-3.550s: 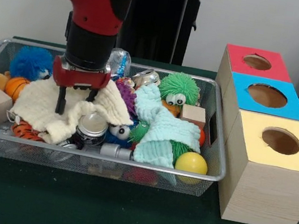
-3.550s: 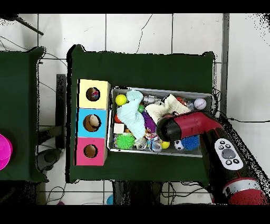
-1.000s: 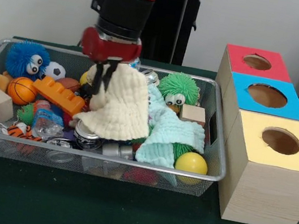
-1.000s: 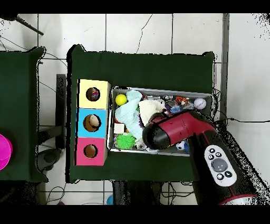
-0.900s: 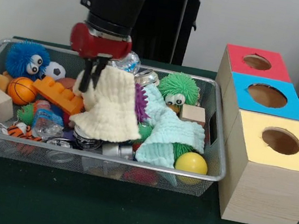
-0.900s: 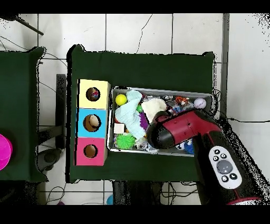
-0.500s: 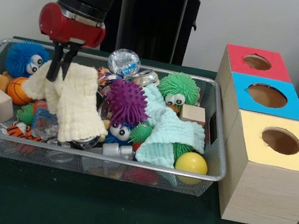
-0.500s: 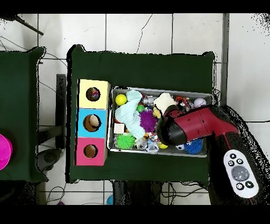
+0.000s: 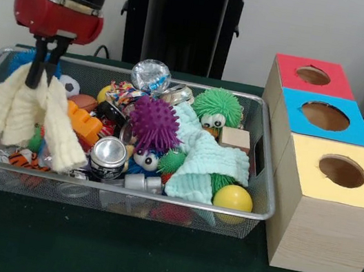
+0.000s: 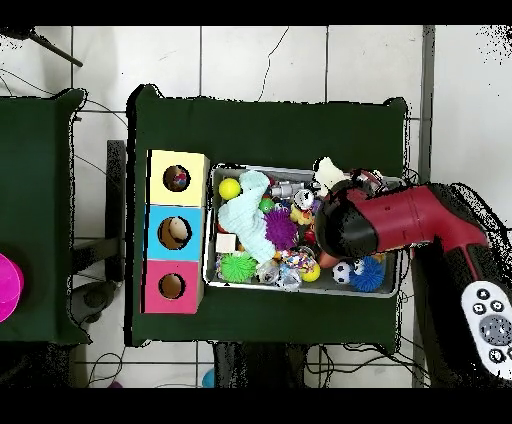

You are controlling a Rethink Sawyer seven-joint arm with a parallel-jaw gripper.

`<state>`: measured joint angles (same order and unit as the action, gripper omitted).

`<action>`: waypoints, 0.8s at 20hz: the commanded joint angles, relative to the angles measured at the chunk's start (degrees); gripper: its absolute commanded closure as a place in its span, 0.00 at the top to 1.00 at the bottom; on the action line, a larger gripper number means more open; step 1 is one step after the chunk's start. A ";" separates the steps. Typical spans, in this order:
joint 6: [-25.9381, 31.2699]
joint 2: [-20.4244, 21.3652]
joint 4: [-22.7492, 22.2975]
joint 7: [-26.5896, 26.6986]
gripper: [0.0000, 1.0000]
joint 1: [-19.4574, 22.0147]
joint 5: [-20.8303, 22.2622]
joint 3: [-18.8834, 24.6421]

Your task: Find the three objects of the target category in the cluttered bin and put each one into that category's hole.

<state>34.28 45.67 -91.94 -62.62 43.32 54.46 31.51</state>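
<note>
Behind the hanging cream cloth (image 9: 28,114), toys lie hidden.

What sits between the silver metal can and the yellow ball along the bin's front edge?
In the front view, a small grey cylinder and the mint-green cloth's hanging end lie between silver can and yellow ball.

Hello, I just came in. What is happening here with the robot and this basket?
The red robot arm has its gripper shut on a cream cloth, which hangs from the jaws above one end of the wire basket, the end away from the boxes. The basket is full of toys, balls and cans, with a mint cloth lying among them. Beside the basket stand three boxes with holes: red, blue and yellow.
</note>
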 commanded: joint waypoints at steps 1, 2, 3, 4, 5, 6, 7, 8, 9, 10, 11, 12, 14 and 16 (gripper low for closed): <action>8.75 -2.32 5.17 30.26 0.00 4.35 -1.13 8.28; 8.94 -2.67 5.45 31.72 0.00 5.19 -1.37 8.85; 9.21 -3.00 5.80 32.65 0.00 5.67 -1.67 9.31; 9.02 -3.48 6.14 31.55 0.00 6.33 -2.46 9.47; 8.82 -3.96 6.49 30.45 0.00 6.99 -3.25 9.64; 8.58 -4.23 6.78 29.73 0.00 6.96 -3.30 9.54; 8.34 -4.70 6.91 30.13 0.00 6.59 -2.54 9.35; 8.48 -4.71 6.51 29.17 0.00 5.97 -2.38 8.70; 8.99 -4.72 6.18 26.25 0.00 5.21 -3.09 7.57; 9.14 -4.69 5.31 22.43 0.00 4.45 -4.26 6.42; 9.97 -4.55 4.32 18.38 0.00 3.37 -5.56 4.97; 11.51 -4.94 3.75 14.26 0.00 2.43 -7.42 3.58; 13.73 -5.14 1.77 3.54 0.00 0.52 -12.40 0.45; 9.70 -5.03 -1.51 -6.36 0.00 -0.34 -17.52 -1.13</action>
<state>37.62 43.09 -87.34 -49.41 46.59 45.88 33.75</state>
